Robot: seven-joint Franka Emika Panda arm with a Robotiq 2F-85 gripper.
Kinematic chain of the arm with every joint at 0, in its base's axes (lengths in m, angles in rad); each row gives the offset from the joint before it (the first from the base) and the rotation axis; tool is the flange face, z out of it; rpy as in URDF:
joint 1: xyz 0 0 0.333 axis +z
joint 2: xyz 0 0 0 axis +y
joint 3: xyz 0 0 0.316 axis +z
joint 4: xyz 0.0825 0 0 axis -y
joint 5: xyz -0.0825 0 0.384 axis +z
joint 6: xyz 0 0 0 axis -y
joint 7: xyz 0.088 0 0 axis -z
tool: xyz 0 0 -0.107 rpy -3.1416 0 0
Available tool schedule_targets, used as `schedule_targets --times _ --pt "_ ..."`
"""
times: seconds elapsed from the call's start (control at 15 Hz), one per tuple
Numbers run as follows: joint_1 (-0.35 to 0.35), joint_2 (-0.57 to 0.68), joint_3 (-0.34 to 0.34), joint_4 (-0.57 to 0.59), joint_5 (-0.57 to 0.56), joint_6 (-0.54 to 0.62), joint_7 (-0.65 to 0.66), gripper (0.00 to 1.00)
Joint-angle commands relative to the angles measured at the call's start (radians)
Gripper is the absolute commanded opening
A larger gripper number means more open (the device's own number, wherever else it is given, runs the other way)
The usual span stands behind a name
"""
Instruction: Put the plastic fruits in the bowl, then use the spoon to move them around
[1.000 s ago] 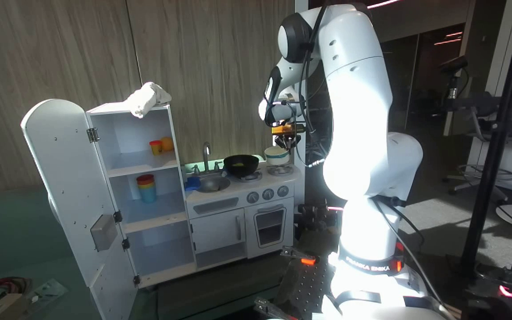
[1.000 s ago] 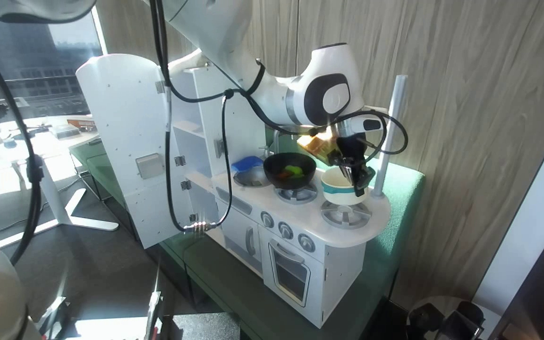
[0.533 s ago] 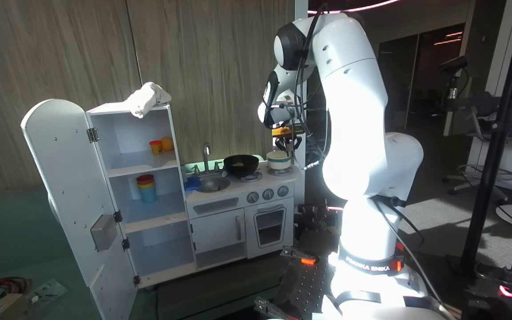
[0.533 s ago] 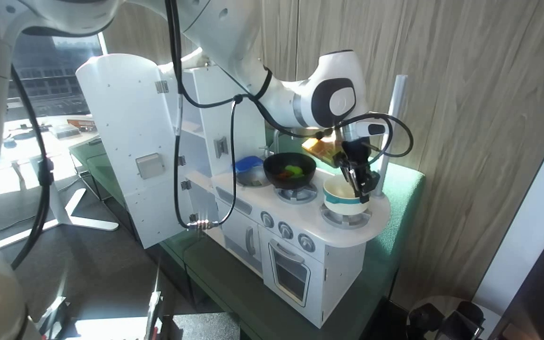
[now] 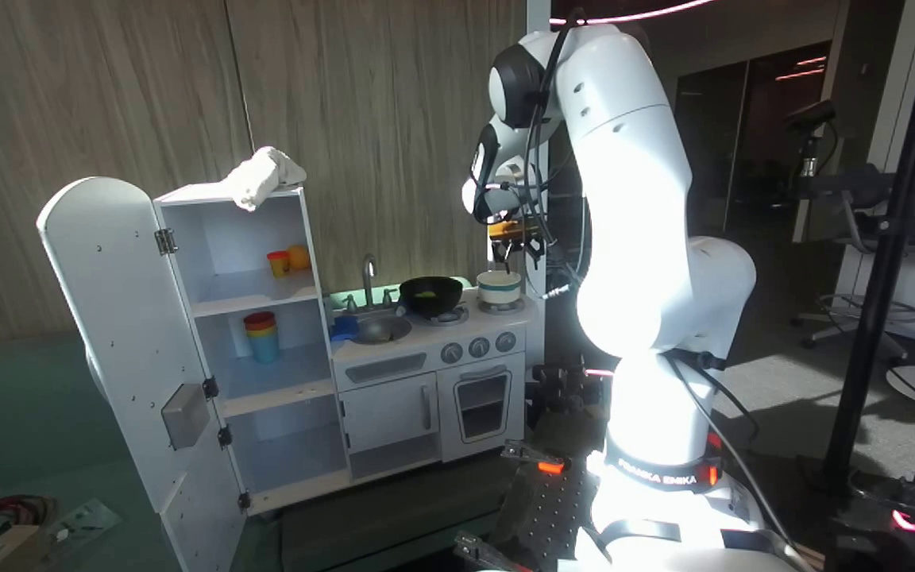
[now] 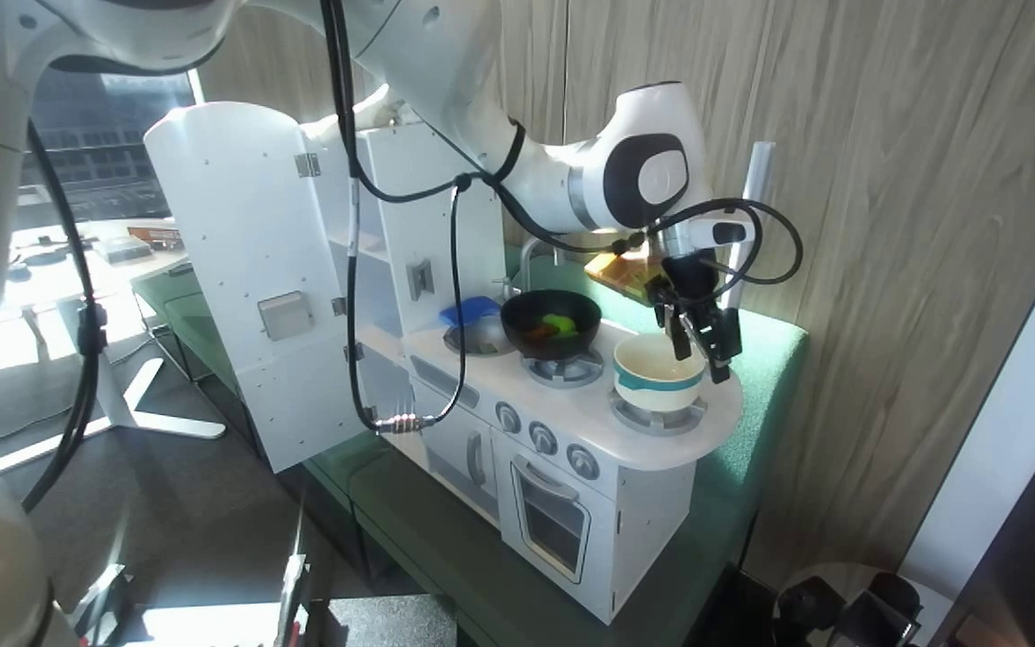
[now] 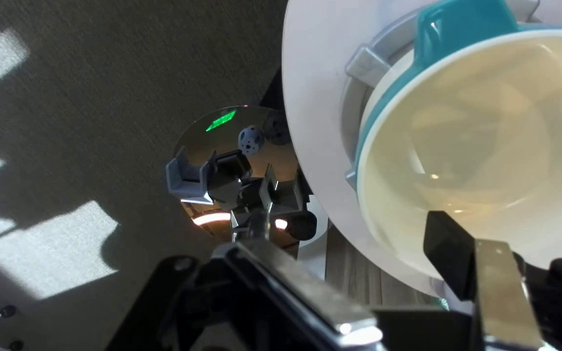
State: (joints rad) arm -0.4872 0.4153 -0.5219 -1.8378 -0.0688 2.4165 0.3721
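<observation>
Wrist view looks down on a pot [image 7: 456,131], cream inside and banded in teal, filling everything from one to four o'clock. Two fingers [image 7: 449,256] stand at four and six — spread wide. At nine I see a shiny round table [image 7: 198,141].

The gripper [image 6: 702,366] they belong to hangs at the pot's two o'clock in an exterior view, one finger over the mouth, the other past the rim; whether either touches, I can't tell. At the pot's ten o'clock, near it on the counter [image 6: 585,404], sits the black bowl [image 6: 517,314]. The fruits [image 6: 560,324] lie in it, bright green and orange-red — their kinds I can't make out. The sink [image 6: 479,340] is at the bowl's nine, just beside it.

In an exterior view the fridge [image 5: 227,238] stands at nine o'clock from the sink, its door [image 5: 108,318] swung out. An orange ball [image 5: 299,257] and a small tub [image 5: 279,264] sit side by side on its upper shelf [image 5: 243,290], stacked cups [image 5: 264,345] one level below; a white bundle [image 5: 263,179] lies on top.
</observation>
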Motion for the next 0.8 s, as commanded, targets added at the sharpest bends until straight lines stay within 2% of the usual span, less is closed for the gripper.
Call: schedule_targets --times 0.0,0.2,0.33,0.67,0.73 --pt "0.056 -0.121 -0.036 -0.047 -0.08 -0.026 0.01 1.0" --pt "0.136 -0.232 -0.052 -0.119 -0.245 -0.016 0.039 1.0" --pt "0.182 -0.309 -0.035 -0.172 -0.363 -0.026 0.077 1.0" --pt "0.235 -0.45 0.085 -0.288 -0.626 -0.084 0.174 1.0" --pt "0.238 -0.473 0.118 -0.312 -0.664 -0.099 0.151 1.0"
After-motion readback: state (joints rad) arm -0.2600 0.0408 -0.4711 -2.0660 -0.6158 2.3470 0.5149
